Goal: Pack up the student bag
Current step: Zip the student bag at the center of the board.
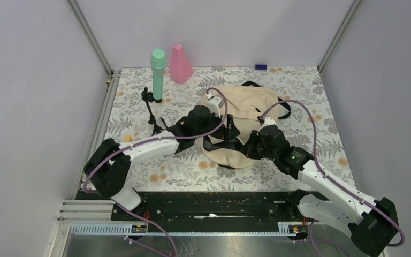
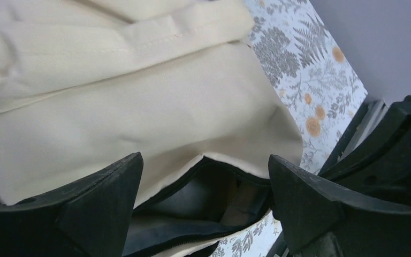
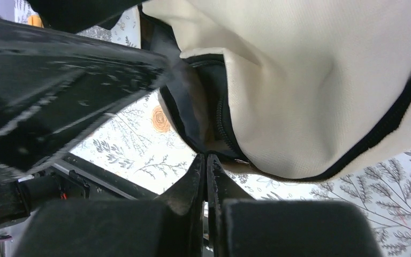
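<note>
The student bag point(image 1: 246, 104) lies in the middle of the surface point(image 1: 326, 96), mouth toward the near side. The left end effector point(image 2: 206, 166) hangs spread wide over the gaping zip opening. The right end effector point(image 3: 207, 160) is closed tight at the zip edge; whether it pinches anything I can't tell. This looks like the opening step, and next something must be fetched to go in.

I count one cream fabric backpack with black straps and black zipper trim point(image 1: 246, 101), the only bag on the one floral-patterned surface point(image 1: 182, 176). At the far left stand one mint-green upright cylinder point(image 1: 158, 75) and one pink tapered cone-shaped piece point(image 1: 181, 64). At the far edge lies one small dark-blue block point(image 1: 261, 67). On the left I count one thin black stand point(image 1: 151, 110) and one tiny orange bit point(image 1: 128, 138). I have two arms, so two claws: one left claw point(image 2: 204, 160) and one right claw point(image 3: 206, 158).
</note>
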### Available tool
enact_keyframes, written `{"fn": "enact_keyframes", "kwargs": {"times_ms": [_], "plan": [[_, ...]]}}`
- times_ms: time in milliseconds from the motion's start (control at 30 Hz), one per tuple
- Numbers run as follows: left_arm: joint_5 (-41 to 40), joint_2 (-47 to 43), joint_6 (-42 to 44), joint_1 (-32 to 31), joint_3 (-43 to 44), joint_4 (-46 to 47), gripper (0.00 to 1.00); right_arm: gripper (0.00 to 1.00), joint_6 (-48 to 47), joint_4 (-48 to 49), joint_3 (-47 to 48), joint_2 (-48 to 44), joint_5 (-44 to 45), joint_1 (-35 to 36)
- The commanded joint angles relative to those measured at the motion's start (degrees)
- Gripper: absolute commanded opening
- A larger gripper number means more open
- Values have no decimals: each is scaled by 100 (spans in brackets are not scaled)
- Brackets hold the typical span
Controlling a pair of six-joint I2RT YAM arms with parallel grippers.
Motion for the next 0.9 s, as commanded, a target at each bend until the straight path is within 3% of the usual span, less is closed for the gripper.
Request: {"fn": "enact_keyframes", "kwargs": {"times_ms": [0,233,467,633,867], "plan": [[-902,-678,93,165,-308,-183,91,0,245,713,374,246,235,222],[-861,-1609,113,368,-1436,499,91,0,489,1139,520,741,417,432],[-121,-2212,396,361,-2308,1401,91,4,476,1258,880,1225,317,496],[462,-2215,305,353,-2483,1953,91,11,439,1242,897,1076,394,498],[1126,-1659,-92,293,-2315,2707,90,13,535,1157,641,606,515,497]]}}
